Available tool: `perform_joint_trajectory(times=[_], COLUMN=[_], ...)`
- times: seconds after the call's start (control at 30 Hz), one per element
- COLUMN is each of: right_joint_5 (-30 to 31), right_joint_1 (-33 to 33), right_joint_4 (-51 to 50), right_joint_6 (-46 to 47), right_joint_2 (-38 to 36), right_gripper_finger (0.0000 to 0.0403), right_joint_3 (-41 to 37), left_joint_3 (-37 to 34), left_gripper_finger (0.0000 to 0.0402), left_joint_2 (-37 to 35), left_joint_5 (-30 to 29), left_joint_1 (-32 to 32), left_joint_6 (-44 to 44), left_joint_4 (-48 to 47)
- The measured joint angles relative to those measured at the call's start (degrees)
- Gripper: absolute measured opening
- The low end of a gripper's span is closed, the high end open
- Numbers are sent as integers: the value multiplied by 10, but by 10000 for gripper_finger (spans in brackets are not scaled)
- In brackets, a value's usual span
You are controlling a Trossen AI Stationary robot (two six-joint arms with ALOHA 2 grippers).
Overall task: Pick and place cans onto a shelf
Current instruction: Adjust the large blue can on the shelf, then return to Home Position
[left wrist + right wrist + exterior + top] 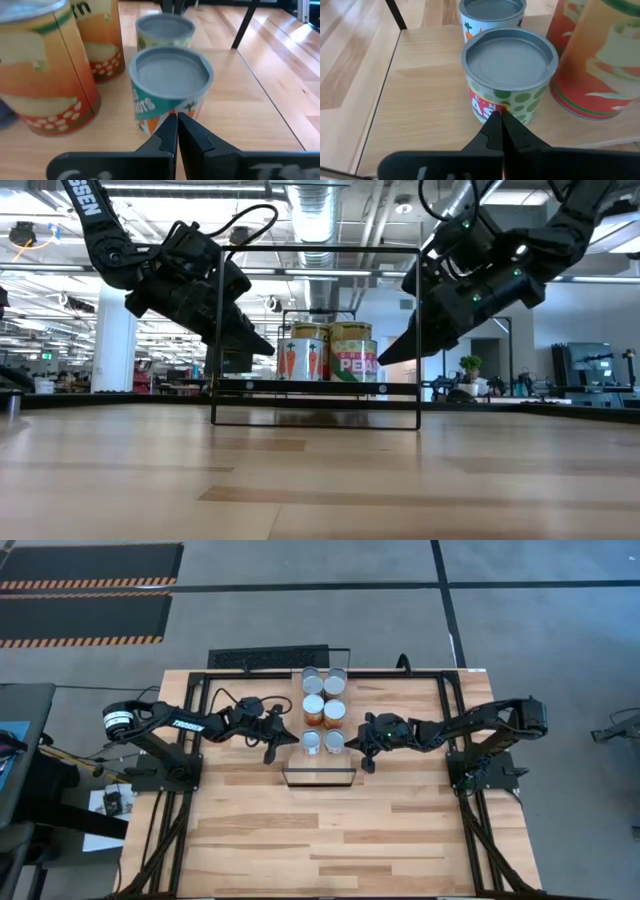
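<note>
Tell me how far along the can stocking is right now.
Done: eight cans stand in pairs on the shelf. In hand: nothing; left gripper and right gripper flank the front pair, jaws shut and empty. Left: no loose cans visible on the table.

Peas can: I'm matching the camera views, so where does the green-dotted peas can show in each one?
High view: peas can, right one of the pair nearest the shelf's bare end.
Low view: front right.
Left wrist view: top centre, behind the carrot can.
Right wrist view: centre.
Shared landmark: the carrot can standing beside it.
</note>
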Motion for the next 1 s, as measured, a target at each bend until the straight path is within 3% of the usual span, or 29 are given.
perform_joint_trajectory(times=[0.27,0.5,0.67,0.8,1.0], right_joint_5=[0,0,-20,-46,-39], right_joint_1=[-1,-8,-17,-25,-19], right_joint_4=[2,-53,-22,52,77], right_joint_6=[-5,-29,-46,-46,-46], right_joint_2=[10,-54,-137,-193,-280], right_gripper_finger=[4,4,4,4,4], right_joint_3=[17,2,-58,-116,-171], left_joint_3=[0,0,-33,-72,-124], left_gripper_finger=[0,0,0,0,0], left_joint_2=[0,-24,-81,-139,-240], left_joint_5=[0,19,42,40,17], left_joint_1=[-3,31,55,59,59], left_joint_6=[-4,-4,-11,-26,-49], left_joint_4=[17,14,16,19,20])
